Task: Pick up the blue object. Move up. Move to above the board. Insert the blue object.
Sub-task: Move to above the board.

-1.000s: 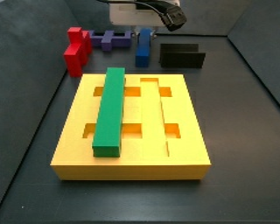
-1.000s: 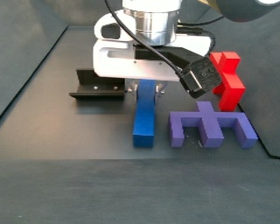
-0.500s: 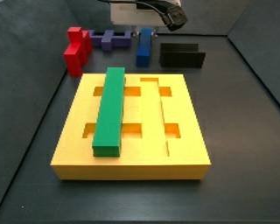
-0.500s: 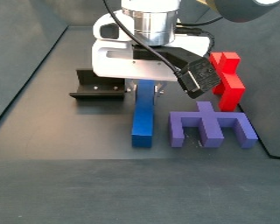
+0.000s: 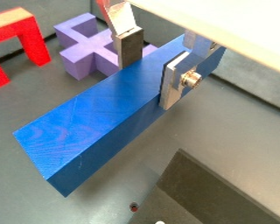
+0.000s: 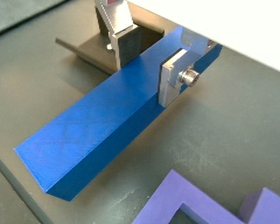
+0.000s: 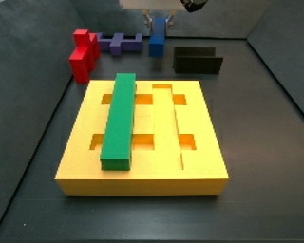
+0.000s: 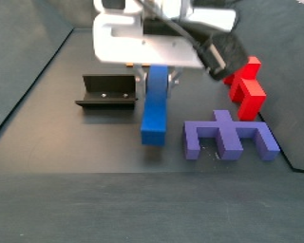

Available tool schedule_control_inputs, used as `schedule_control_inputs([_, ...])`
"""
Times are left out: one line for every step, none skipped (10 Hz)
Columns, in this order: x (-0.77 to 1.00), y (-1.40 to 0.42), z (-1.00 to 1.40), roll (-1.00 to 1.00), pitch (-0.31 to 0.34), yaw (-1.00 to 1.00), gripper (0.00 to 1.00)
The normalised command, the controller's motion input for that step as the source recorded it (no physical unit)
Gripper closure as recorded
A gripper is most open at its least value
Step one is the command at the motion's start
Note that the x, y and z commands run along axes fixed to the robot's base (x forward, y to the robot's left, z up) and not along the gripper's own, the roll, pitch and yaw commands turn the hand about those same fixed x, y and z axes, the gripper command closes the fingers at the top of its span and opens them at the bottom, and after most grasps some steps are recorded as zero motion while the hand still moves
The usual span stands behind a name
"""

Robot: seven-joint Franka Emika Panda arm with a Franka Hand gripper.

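Note:
The blue object (image 5: 101,118) is a long saturated-blue bar, held at its middle between my gripper's (image 5: 154,66) silver fingers; it also shows in a wrist view (image 6: 101,122) with the gripper (image 6: 146,66) closed on its sides. In a side view the blue object (image 7: 156,40) hangs under the gripper (image 7: 156,23) at the far end of the floor, beyond the board (image 7: 205,152). In a side view the blue object (image 8: 156,109) is blurred and off the floor, below the gripper (image 8: 159,71). The yellow-orange board has open slots and grooves.
A green bar (image 7: 119,119) lies in the board's left groove. A red piece (image 7: 84,52) and a purplish notched block (image 7: 115,42) stand at the far left, next to the blue bar. The dark fixture (image 7: 198,60) stands at the far right, also in a side view (image 8: 106,92).
The gripper has risen with the blue object in it; the bar has left the floor and looks blurred from the motion. Nothing else has moved.

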Motion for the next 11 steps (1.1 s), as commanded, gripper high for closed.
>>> schedule_control_inputs([0.0,0.0,1.4,0.0,0.0,0.0,1.0])
schedule_control_inputs([-0.02,0.0,1.4,-0.01,0.035,0.0,1.0])
schedule_control_inputs([-0.03,0.0,1.4,0.02,0.041,0.0,1.0])
schedule_control_inputs([-0.01,-0.01,1.4,0.04,0.019,0.01,1.0])
schedule_control_inputs([0.01,0.0,1.4,0.02,0.049,0.01,1.0])
schedule_control_inputs([0.0,0.0,1.4,0.01,0.073,0.01,1.0])
schedule_control_inputs([0.0,0.0,1.4,0.02,0.071,0.0,1.0])
schedule_control_inputs([0.03,0.0,0.56,0.02,0.072,0.01,1.0])
schedule_control_inputs([-0.13,-1.4,0.18,-0.05,0.415,0.24,1.0])
schedule_control_inputs([-0.12,-1.4,0.13,-0.04,0.381,0.22,1.0])
schedule_control_inputs([-0.13,-1.4,0.15,0.0,0.276,0.16,1.0])
